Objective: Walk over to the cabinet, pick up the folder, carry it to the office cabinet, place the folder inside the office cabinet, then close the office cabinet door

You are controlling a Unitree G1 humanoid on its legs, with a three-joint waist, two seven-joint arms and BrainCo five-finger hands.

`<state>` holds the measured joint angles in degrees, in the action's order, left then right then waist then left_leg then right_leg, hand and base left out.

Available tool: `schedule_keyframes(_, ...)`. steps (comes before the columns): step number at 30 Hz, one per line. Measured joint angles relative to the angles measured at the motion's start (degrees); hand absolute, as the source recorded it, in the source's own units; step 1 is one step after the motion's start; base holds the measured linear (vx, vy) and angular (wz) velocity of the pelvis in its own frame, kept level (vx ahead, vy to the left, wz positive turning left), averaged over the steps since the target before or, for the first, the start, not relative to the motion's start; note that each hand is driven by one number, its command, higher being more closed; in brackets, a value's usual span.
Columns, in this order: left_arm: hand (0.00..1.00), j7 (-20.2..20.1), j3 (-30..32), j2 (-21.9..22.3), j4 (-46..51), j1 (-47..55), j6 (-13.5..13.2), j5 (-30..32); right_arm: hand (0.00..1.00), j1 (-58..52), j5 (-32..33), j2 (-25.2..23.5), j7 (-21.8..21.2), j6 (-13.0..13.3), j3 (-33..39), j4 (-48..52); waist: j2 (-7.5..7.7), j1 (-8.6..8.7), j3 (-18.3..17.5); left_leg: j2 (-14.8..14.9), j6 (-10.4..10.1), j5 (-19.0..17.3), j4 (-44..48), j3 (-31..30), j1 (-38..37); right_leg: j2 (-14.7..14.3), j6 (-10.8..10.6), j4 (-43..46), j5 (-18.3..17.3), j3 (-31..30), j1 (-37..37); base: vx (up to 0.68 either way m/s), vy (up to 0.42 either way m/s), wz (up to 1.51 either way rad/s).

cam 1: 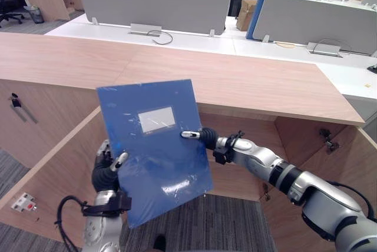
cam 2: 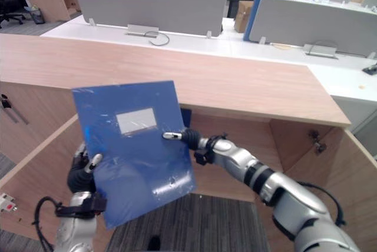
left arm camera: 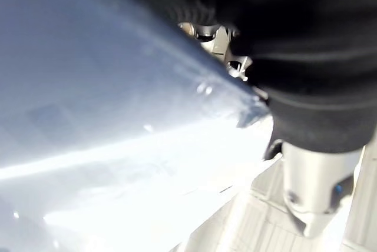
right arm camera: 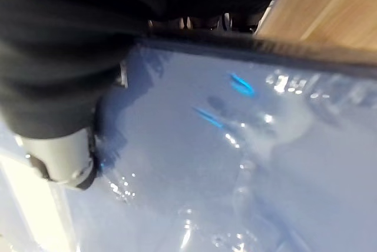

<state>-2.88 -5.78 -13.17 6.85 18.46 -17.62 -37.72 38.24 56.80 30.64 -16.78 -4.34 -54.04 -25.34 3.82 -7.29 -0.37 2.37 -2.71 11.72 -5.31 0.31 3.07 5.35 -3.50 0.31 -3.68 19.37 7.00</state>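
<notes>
Left eye view: the blue folder [cam 1: 154,146] is held tilted before the open office cabinet [cam 1: 247,84], its top corner overlapping the front edge of the cabinet's top. The left hand [cam 1: 106,175] pinches its lower left edge. The right hand [cam 1: 203,137] pinches its right edge, thumb on the front. Wrist views: the folder's glossy face lies against each hand's dark cover.

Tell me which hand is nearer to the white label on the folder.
Right. The right hand pinches the folder at its right edge, its thumb just beside the label. The left hand grips the lower left edge, farther from it.
</notes>
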Motion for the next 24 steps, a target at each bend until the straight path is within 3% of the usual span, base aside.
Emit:
schedule_keyframes(2,0.0,-5.29,-1.53,-1.33,-11.72,-3.03,1.69,-1.95,1.0,-6.42,-2.97,0.09,-0.05,-0.99,3.6,0.23,0.02,0.27,0.01,0.86,-0.2,-0.03,-0.01,1.08,-0.08,-0.37,0.28,0.0,0.18,-1.24,-0.58,-0.01,-0.01,-0.25)
schedule_keyframes(5,0.0,-9.14,-1.88,0.17,-20.79,-4.38,3.91,-3.87,1.0,-15.92,-6.16,-1.0,-0.06,-1.56,11.58,2.3,0.0,0.69,0.0,1.74,-0.52,-0.24,-0.02,2.9,-0.14,-0.98,0.65,0.11,0.43,-3.21,-1.62,-0.01,-0.011,-0.34)
schedule_keyframes(7,0.0,-10.42,-1.62,1.52,-25.18,-4.59,4.99,-4.27,1.0,-23.21,-6.38,-2.73,-0.07,-1.6,18.49,2.17,-0.36,1.54,0.28,1.83,-0.83,-0.41,0.0,3.42,-0.22,-1.19,0.62,0.39,0.42,-3.84,-1.98,-0.01,-0.008,-0.22)
schedule_keyframes(9,0.0,-10.55,1.4,2.6,-32.61,-4.65,7.33,-4.74,1.0,-30.48,-2.44,-5.99,-3.01,-1.25,26.46,2.96,-0.95,3.33,0.54,2.02,-1.06,-0.61,0.03,3.96,-0.53,-1.26,0.58,0.62,0.39,-4.41,-2.15,0.01,-0.003,-0.24)
schedule_keyframes(11,0.0,-10.46,7.53,4.09,-44.23,-2.48,10.72,-6.02,1.0,-38.64,2.02,-12.97,-3.94,1.67,35.08,8.0,-1.32,5.86,0.54,2.55,-1.57,-1.89,0.22,6.65,-1.73,-1.4,0.49,0.85,0.32,-7.13,-2.8,0.02,0.006,-0.6)
schedule_keyframes(14,0.0,-10.46,11.43,5.9,-52.93,-0.44,12.57,-6.1,1.0,-45.47,4.79,-17.27,-4.19,4.34,41.82,10.12,-1.61,6.61,0.7,2.35,-1.62,-2.93,0.24,8.01,-2.19,-1.12,0.22,1.21,0.13,-8.76,-3.33,0.03,0.012,-0.34)
schedule_keyframes(21,0.0,-9.81,17.28,7.58,-64.19,2.09,13.43,-2.55,1.0,-50.33,3.91,-20.29,-4.39,4.29,43.87,5.59,-2.04,6.91,1.42,0.16,-0.39,-5.65,0.58,10.05,-5.06,1.65,-1.73,8.1,-3.23,-10.6,-5.28,0.02,0.043,-0.22)
schedule_keyframes(23,0.0,-9.59,18.04,8.08,-65.0,2.66,13.39,0.53,1.0,-49.95,2.79,-20.71,-4.4,4.23,43.6,3.24,-2.19,6.53,1.73,-0.41,0.14,-6.87,1.6,10.15,-5.4,3.69,-2.31,10.29,-4.73,-9.15,-6.11,0.0,0.064,-0.3)
schedule_keyframes(24,0.0,-9.41,18.1,7.94,-65.3,2.81,13.42,2.32,1.0,-48.77,2.18,-20.47,-4.39,4.15,42.65,0.56,-2.2,6.57,2.3,-1.04,0.46,-7.45,2.25,10.78,-5.94,6.26,-2.14,12.7,-5.81,-3.58,-6.14,-0.02,0.088,-0.25)
